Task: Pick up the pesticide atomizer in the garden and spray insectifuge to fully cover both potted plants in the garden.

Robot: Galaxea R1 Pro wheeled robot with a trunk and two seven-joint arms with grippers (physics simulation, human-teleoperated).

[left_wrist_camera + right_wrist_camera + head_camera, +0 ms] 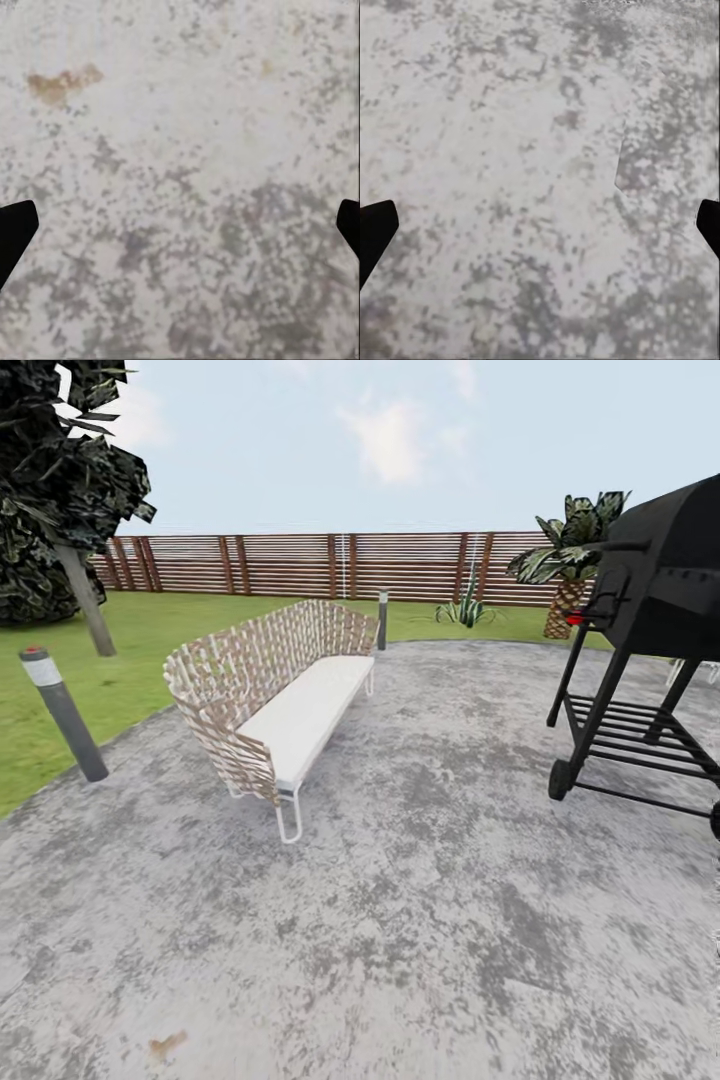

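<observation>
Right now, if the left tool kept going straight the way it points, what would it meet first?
The mottled grey patio paving. Nothing lies between the open left tool and that ground, though how far off it is cannot be judged.

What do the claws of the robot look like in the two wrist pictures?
Little of them shows. In the left wrist view, the left claw appears as two plain black fingertips at opposite edges, blunt and angular, with no markings or cables visible. The right claw looks the same: two flat black fingertips. Both stand wide apart over the mottled grey patio.
</observation>
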